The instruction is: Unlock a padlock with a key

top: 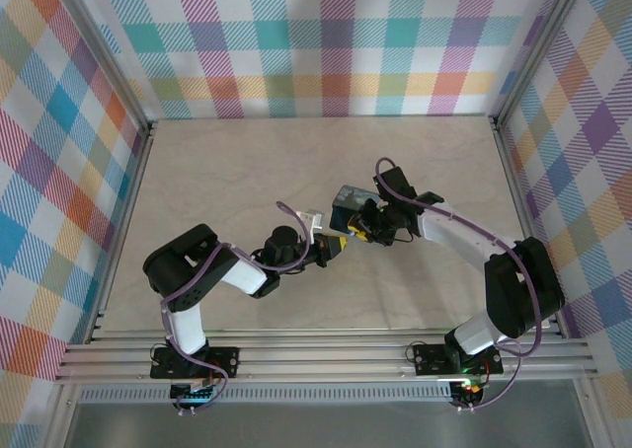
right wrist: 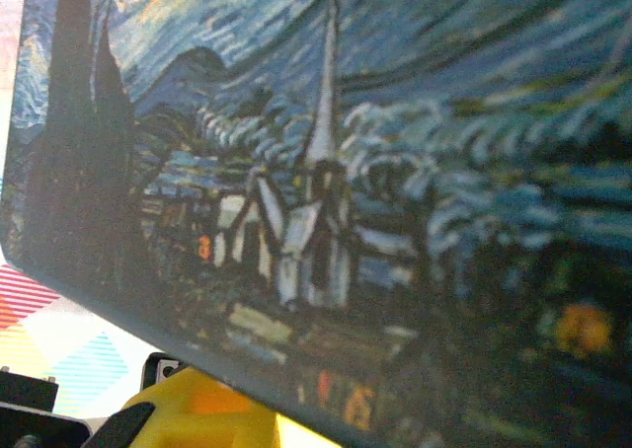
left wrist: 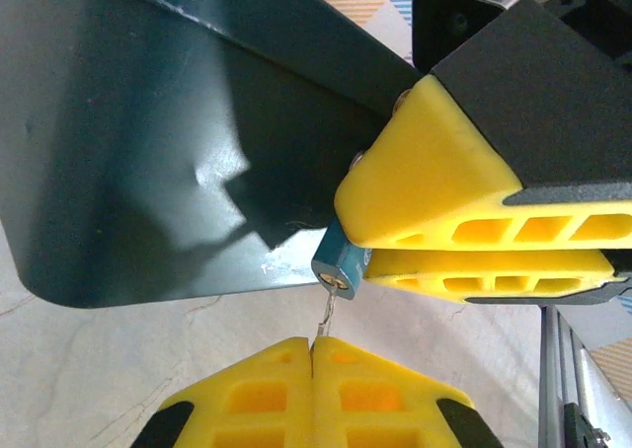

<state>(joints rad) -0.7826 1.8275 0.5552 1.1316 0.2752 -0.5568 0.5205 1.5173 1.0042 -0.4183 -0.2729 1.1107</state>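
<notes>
Mostly hidden: padlock (left wrist: 334, 262) clamped in right gripper (left wrist: 354, 243), key (left wrist: 325, 318) touching its keyhole end.
Left gripper (left wrist: 313, 347) closed on key, bow buried; padlock shackle hidden, tin (left wrist: 148, 152) behind.

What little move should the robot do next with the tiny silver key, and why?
Probably twist the left gripper gently: it pinches the thin grey-silver metal key, whose tip seems seated in the keyhole of the tiny blue padlock clamped by the right gripper.
</notes>
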